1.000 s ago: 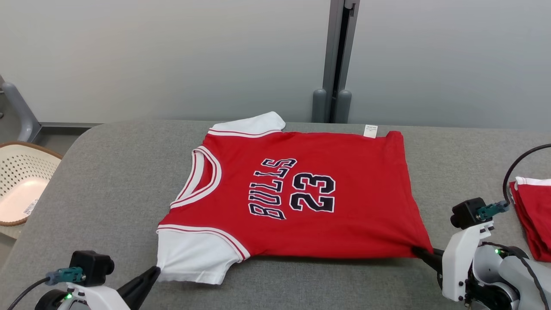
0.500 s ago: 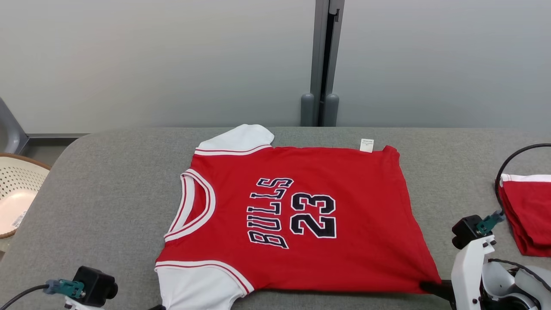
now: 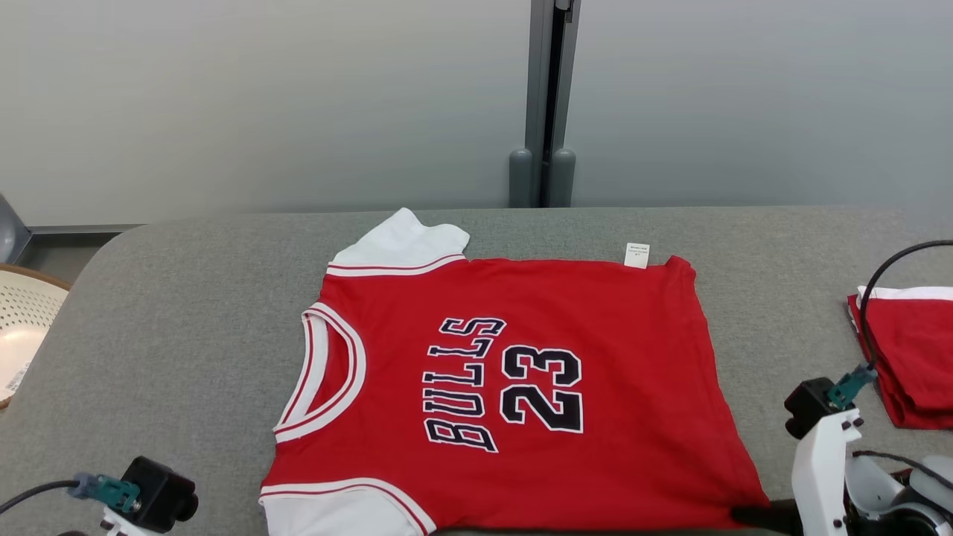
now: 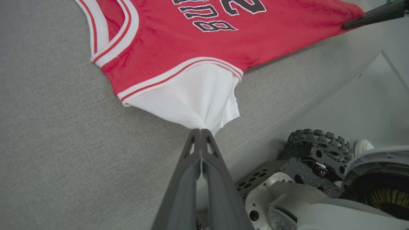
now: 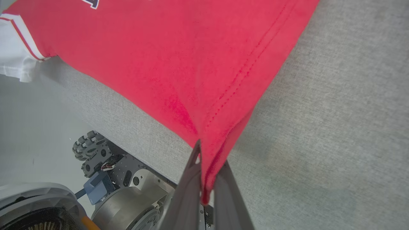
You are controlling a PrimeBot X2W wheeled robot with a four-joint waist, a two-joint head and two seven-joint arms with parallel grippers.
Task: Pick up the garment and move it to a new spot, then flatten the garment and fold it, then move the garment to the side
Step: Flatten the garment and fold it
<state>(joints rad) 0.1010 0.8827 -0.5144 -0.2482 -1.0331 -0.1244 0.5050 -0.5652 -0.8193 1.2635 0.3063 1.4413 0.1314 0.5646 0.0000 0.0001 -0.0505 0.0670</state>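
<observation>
Garment (image 3: 506, 372) spread face-up, mid worktop (image 3: 186, 313), close to near edge; left pincer (image 4: 200, 131) clamped on white sleeve (image 4: 191, 95) tip; right pincer (image 5: 211, 153) clamped on red hem corner (image 5: 220, 127); judged flattening: tension both corners evenly, low, no overhang; wrist views show both grips; head view shows far sleeve (image 3: 402, 242), whole lie.

The grey fabric-covered worktop (image 3: 186, 313) carries a red jersey with white sleeves (image 3: 595, 335), lettered "BULLS 23", spread flat across its middle and reaching the near edge. A folded red-and-white garment (image 3: 912, 357) lies by the right edge.
</observation>
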